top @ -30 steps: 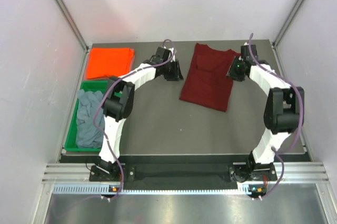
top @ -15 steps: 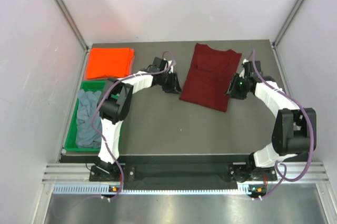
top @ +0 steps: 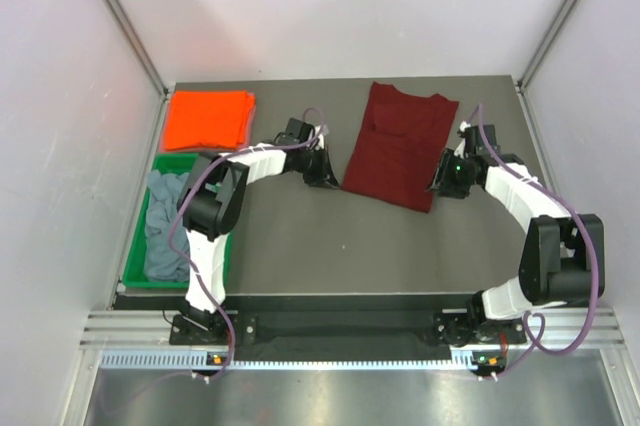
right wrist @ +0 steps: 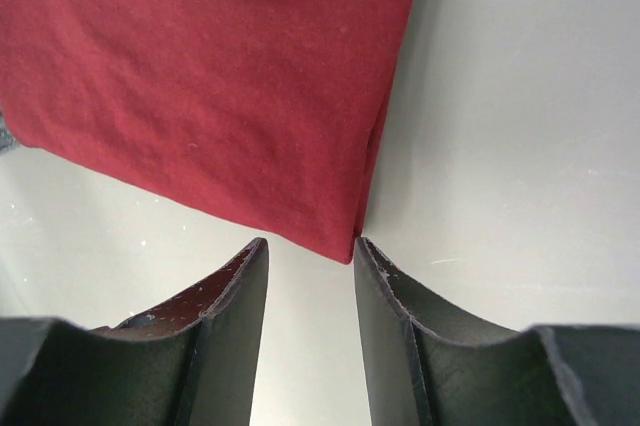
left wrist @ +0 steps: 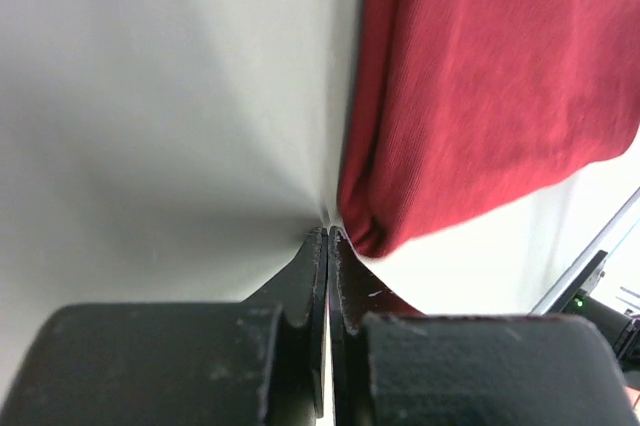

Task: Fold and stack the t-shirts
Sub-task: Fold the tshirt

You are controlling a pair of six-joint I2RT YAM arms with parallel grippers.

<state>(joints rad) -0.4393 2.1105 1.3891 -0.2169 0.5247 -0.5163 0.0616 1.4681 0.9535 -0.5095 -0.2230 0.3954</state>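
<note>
L gripper (left wrist: 328, 238) pressed together, empty, just beside maroon shirt (left wrist: 480, 86) corner; R gripper (right wrist: 309, 246) spread at other near corner.

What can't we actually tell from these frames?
- Left gripper: the left wrist view shows it shut beside the maroon shirt corner. Contact there is blurred and unclear.
- Right gripper: open, with the corner seen between its fingers. It is a few centimetres above the cloth; the exact height is unreadable.
- Top view: both sets of fingers are too small and hidden under the wrists.
- Grey-blue shirt: the left arm covers part of it and the green tray.
</note>
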